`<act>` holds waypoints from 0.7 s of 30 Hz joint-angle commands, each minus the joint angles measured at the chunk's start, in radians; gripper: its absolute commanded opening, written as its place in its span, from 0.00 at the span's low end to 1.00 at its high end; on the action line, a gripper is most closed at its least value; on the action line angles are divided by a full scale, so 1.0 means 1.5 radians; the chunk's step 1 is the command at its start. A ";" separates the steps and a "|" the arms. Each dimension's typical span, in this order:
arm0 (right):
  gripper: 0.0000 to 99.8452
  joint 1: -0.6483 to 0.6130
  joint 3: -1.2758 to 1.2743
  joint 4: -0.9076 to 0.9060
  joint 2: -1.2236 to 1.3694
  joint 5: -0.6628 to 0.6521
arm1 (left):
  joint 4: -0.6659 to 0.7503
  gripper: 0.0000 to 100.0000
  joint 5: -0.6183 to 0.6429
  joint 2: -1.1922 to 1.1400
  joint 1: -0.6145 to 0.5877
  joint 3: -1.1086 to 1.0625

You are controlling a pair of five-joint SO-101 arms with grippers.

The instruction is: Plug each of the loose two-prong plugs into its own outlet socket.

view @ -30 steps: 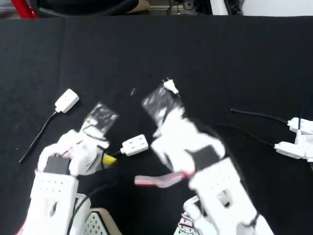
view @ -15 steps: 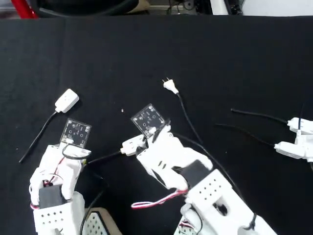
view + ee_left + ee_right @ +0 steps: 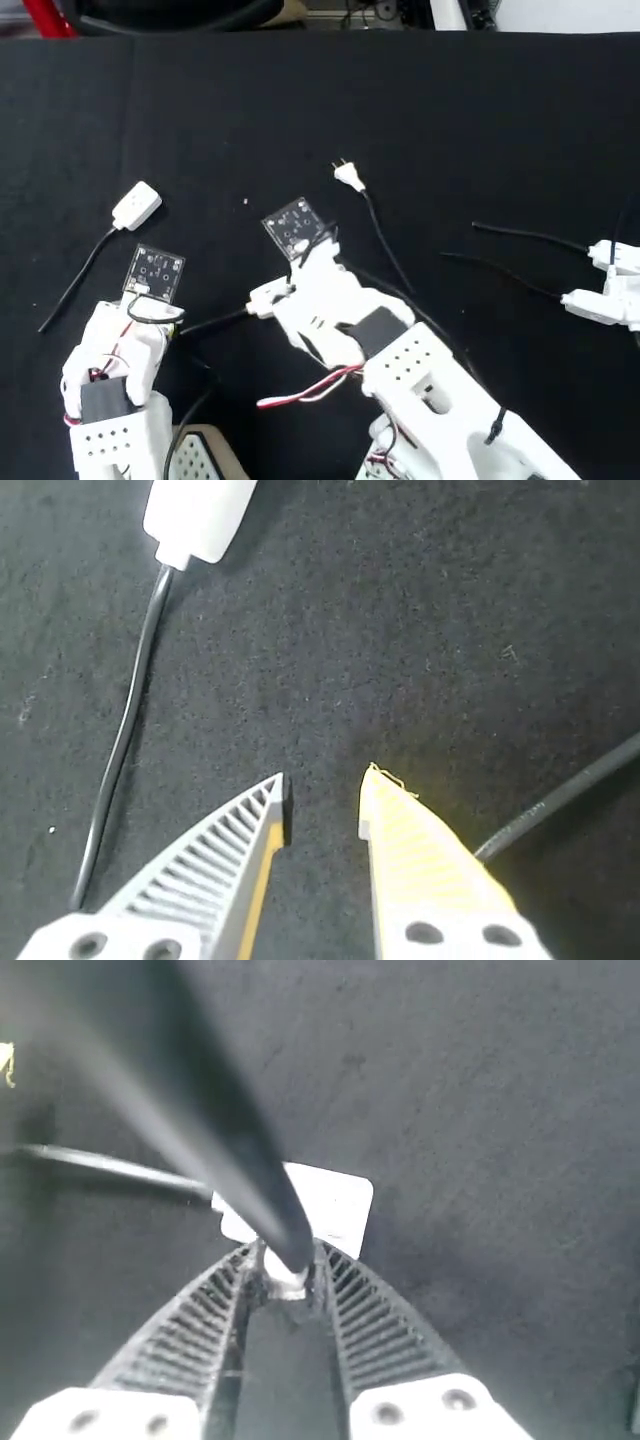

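Plug: a small white plug (image 3: 283, 1282) sat just beside the middle socket (image 3: 340, 1205).
Right gripper: the right gripper (image 3: 286, 1256) was squeezed tight on that plug.
Doing it well: I think the prongs had to line up with the slots. Then it needed a slow, straight push, or the socket could slide away.
Left gripper: the left gripper (image 3: 322, 785) had its fingers apart and held nothing. It hung over the table near the left socket.
Other plug: the other plug (image 3: 347, 176) lay loose, well apart from the middle socket.

White two-prong plug (image 3: 348, 177) lies flat, unplugged, centre table, black cord trailing near-right. First socket (image 3: 137, 205), white, lies left; second socket (image 3: 268, 297), white, centre-near.
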State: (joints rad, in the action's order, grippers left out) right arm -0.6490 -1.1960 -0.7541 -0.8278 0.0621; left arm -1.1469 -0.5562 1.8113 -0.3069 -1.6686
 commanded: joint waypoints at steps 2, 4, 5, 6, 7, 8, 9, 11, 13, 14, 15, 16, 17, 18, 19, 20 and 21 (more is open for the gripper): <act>0.01 0.039 0.003 0.053 -0.010 0.006 | 0.014 0.13 0.005 0.006 -0.005 0.006; 0.01 0.041 -0.005 0.071 -0.002 0.006 | 0.014 0.13 0.005 0.006 -0.005 0.006; 0.01 0.041 -0.007 0.077 0.006 0.006 | 0.014 0.13 0.005 0.006 -0.005 0.006; 0.01 0.041 -0.008 0.081 0.013 0.006 | 0.013 0.13 0.005 0.006 -0.005 0.006; 0.01 0.041 -0.008 0.082 0.020 0.006 | 0.013 0.13 0.005 0.006 -0.005 0.006; 0.01 0.041 -0.007 0.082 0.026 0.009 | 0.013 0.13 0.005 0.006 -0.005 0.006; 0.01 0.041 -0.006 0.082 0.030 0.020 | 0.013 0.13 0.005 0.006 -0.005 0.006; 0.01 0.041 0.002 0.081 0.038 0.029 | 0.013 0.13 0.004 0.006 -0.005 0.006; 0.01 0.041 0.003 0.077 0.039 0.029 | 0.013 0.13 0.004 0.006 -0.005 0.006; 0.01 0.042 0.003 0.077 0.039 0.029 | 0.013 0.13 0.004 0.006 -0.005 0.006; 0.01 0.042 0.003 0.077 0.040 0.029 | 0.013 0.13 0.004 0.006 -0.005 0.006; 0.01 0.042 0.003 0.077 0.040 0.029 | 0.013 0.13 0.004 0.006 -0.005 0.006; 0.01 0.042 0.003 0.076 0.040 0.030 | 0.013 0.13 0.004 0.006 -0.005 0.006; 0.01 0.042 0.002 0.076 0.040 0.030 | 0.013 0.13 0.004 0.006 -0.005 0.006; 0.01 0.042 0.001 0.076 0.040 0.030 | 0.013 0.13 0.004 0.006 -0.005 0.006; 0.01 0.042 0.001 0.076 0.040 0.030 | 0.013 0.13 0.004 0.006 -0.006 0.006; 0.01 0.042 -0.001 0.076 0.040 0.030 | 0.013 0.13 0.004 0.006 -0.006 0.005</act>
State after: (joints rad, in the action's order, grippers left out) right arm -0.6030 -1.2144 -0.6529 -0.7695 0.0974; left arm -1.1469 -0.5562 1.8113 -0.3069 -1.6686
